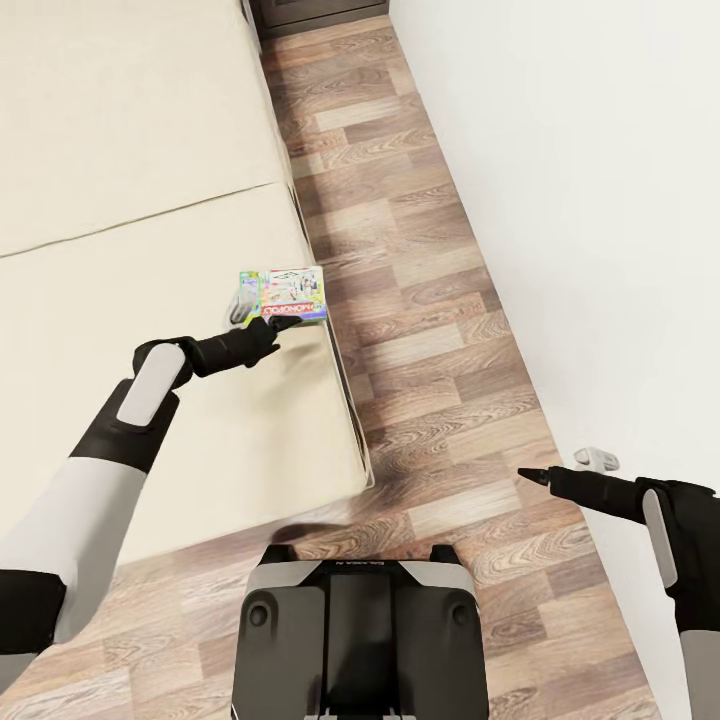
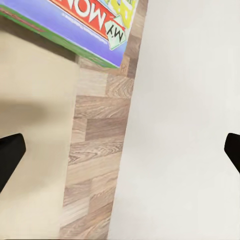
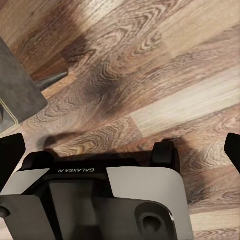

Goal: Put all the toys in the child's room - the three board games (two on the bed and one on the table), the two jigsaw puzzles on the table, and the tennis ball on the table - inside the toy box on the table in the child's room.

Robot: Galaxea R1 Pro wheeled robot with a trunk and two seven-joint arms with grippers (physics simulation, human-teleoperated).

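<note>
A green-edged Monopoly board game (image 1: 295, 295) lies flat at the right edge of the beige bed (image 1: 150, 250), one corner reaching over the floor. A second, paler printed box (image 1: 248, 292) lies against its left side, partly covered. My left gripper (image 1: 278, 324) hovers just short of the Monopoly box's near edge, and I cannot tell whether it touches. In the left wrist view the box (image 2: 80, 25) lies beyond the open gripper (image 2: 120, 155), whose fingers are spread wide with nothing between them. My right gripper (image 1: 530, 476) hangs open over the wood floor (image 3: 165, 65), holding nothing.
A strip of wood-plank floor (image 1: 430, 300) runs between the bed and a white wall (image 1: 600, 200). My own base (image 1: 360, 620) stands at the foot of the bed. Dark furniture (image 1: 320, 12) closes the far end. The small white thing in front of the wall is my right wrist camera.
</note>
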